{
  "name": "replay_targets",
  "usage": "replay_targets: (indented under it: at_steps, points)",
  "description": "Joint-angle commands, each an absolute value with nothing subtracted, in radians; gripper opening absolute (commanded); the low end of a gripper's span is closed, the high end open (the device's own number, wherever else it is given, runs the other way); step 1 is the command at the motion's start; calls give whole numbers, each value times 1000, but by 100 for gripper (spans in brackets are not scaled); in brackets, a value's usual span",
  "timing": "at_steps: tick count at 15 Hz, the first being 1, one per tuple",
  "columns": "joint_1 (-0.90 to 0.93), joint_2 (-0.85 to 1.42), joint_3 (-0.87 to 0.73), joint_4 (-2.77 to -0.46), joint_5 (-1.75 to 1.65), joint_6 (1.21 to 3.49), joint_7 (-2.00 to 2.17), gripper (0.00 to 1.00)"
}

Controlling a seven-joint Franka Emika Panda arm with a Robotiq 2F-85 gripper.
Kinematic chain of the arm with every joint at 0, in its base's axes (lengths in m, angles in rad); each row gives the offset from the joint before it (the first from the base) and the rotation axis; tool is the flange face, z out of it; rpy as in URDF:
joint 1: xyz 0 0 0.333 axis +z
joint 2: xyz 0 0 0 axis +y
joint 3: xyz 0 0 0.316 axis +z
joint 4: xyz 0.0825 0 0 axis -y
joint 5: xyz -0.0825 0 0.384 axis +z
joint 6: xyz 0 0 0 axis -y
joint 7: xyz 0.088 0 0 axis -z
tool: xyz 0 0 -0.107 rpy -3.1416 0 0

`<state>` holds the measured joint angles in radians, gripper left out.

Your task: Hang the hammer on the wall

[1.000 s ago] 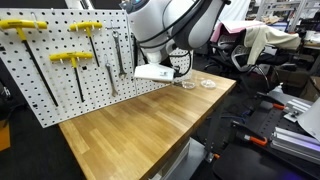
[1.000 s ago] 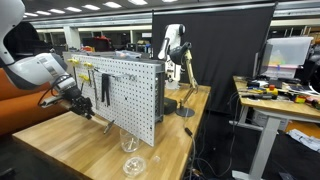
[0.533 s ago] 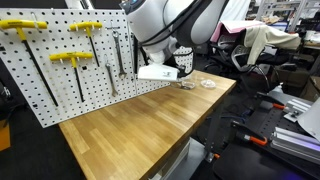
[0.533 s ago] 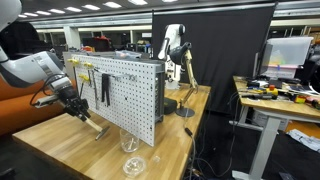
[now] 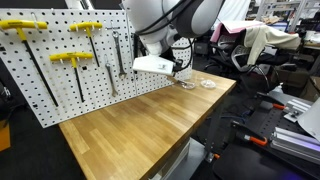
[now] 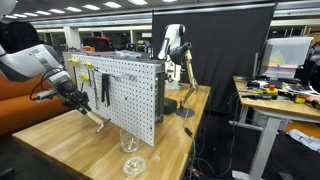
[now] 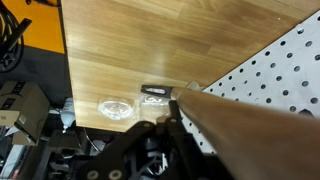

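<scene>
My gripper (image 6: pixel 78 102) is shut on the hammer (image 6: pixel 97 121) and holds it above the wooden table, in front of the white pegboard wall (image 6: pixel 135 90). The pale wooden handle slants down and away from the jaws. In the wrist view the handle (image 7: pixel 250 125) fills the right side, running past the gripper fingers (image 7: pixel 172 118) toward a small dark piece at its far tip, with the pegboard (image 7: pixel 285 65) just behind. In an exterior view the gripper (image 5: pixel 172 72) sits by the right end of the pegboard (image 5: pixel 60 90), and the hammer is mostly hidden there.
Yellow T-handled tools (image 5: pixel 70 58) and slim metal tools (image 5: pixel 115 60) hang on the pegboard. Clear glass dishes (image 5: pixel 206 84) lie on the table (image 5: pixel 140 130) near the gripper, also seen in the wrist view (image 7: pixel 115 108). A glass (image 6: pixel 128 141) stands by the pegboard's end.
The gripper has risen a little with the hammer. The hammer's lower end now hangs higher over the table.
</scene>
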<state>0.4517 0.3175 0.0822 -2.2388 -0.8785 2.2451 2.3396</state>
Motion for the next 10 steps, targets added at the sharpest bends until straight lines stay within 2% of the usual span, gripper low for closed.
replay_targets:
  at_steps: [1,9,10]
  points:
    - [417,306,122,-2240,-893,2204,2363,8]
    - [382,351,132,-2222,-843,2185,2341,8]
    - [383,353,127,-2234,-874,2207,2350,30]
